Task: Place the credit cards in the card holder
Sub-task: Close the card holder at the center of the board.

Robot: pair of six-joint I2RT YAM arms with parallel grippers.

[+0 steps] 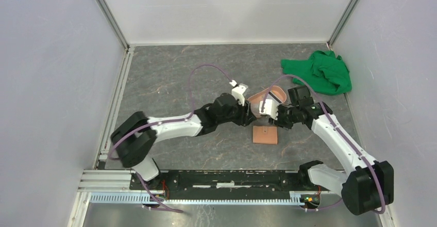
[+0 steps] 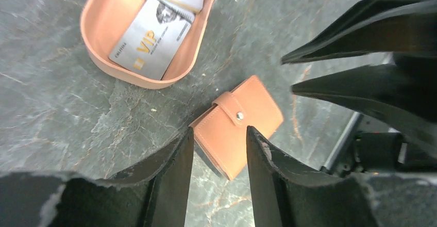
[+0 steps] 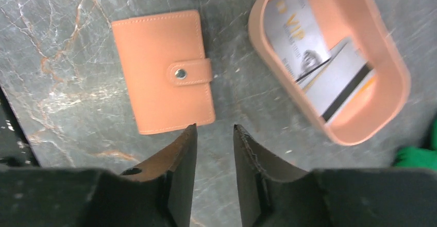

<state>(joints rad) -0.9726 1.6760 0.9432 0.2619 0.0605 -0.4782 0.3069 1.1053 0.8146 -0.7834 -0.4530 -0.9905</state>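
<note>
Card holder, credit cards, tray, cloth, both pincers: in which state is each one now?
card holder: shut, snap fastened, lying flat.
pink tray: upright, not empty.
credit cards: two showing, overlapped, inside the tray.
green cloth: crumpled, far right corner.
left pincer: open, empty.
right pincer: open, empty.

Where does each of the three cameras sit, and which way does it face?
Top external: above and behind the bases, looking down on the table; shows left arm, right arm, card holder, pink tray.
Left wrist: on the left arm, looking down past its open jaws at card holder and tray.
Right wrist: on the right arm, looking down past its open jaws at both too.
Shared: both wrist views show the grey VIP card in the tray.
</note>
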